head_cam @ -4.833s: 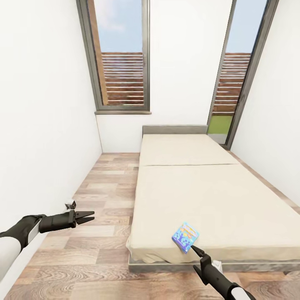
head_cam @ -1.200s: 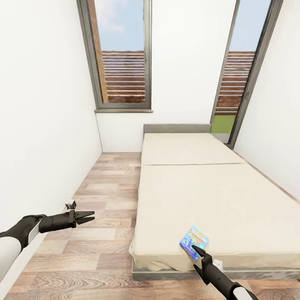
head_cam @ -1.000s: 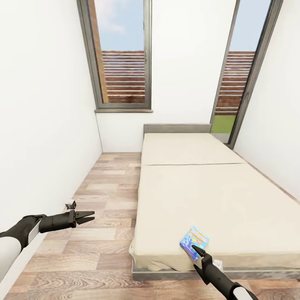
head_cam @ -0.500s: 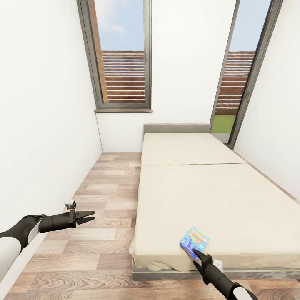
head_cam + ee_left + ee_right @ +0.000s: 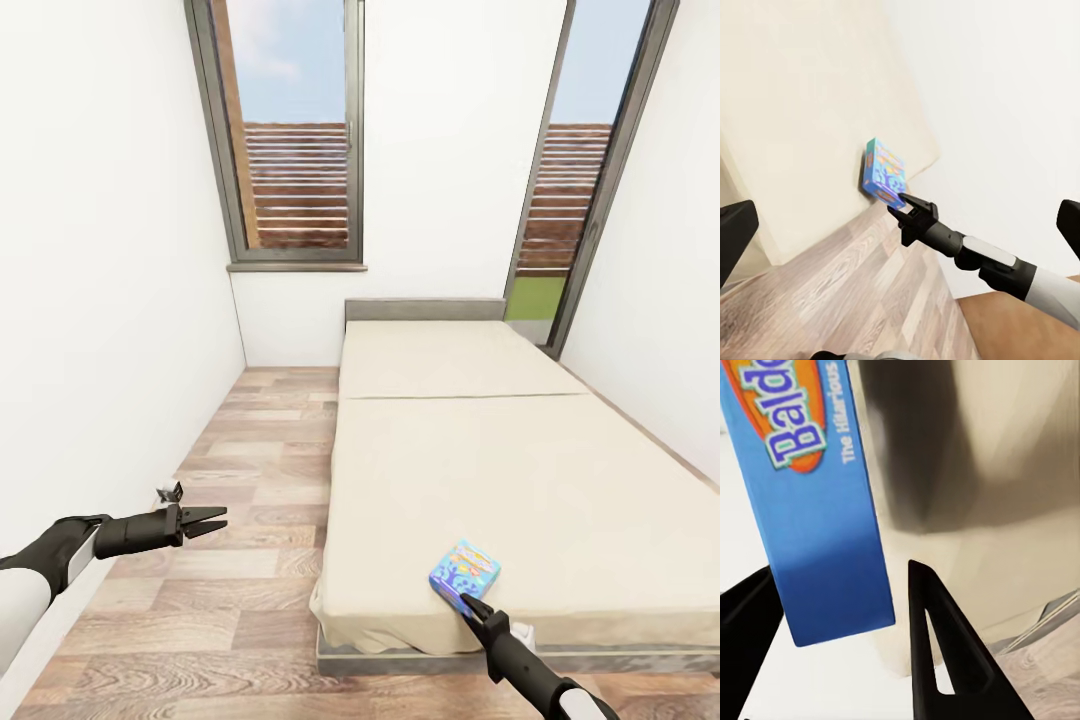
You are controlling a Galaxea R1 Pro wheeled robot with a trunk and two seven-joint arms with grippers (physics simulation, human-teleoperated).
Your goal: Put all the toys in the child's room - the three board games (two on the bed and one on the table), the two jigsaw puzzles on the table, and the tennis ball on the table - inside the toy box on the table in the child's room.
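1. Left gripper (image 5: 212, 519), lower left of the head view, hovers over the wood floor (image 5: 250, 500) beside the white wall (image 5: 100, 300). Its fingers are spread wide open with nothing between them. It hasn't moved from where it was a second ago.
2. Bed (image 5: 520, 470) fills centre-right of the frame: plain beige mattress, grey frame, windows (image 5: 295, 130) behind. Only one board game shows on it.
3. Small blue board game (image 5: 465, 574) sits at the bed's near edge, lower centre-right. It has shifted slightly leftward and tilted compared with half a second ago, so your contact is nudging it.
4. Right gripper (image 5: 467, 603), bottom right, is touching the box's near corner. In the right wrist view the fingers (image 5: 945, 645) are spread either side of the blue box edge (image 5: 817, 510), not yet closed on it.
5. Judgement: you're at the grasp step. Close now before the box slides further. The toy box isn't in sight, so carry comes after.
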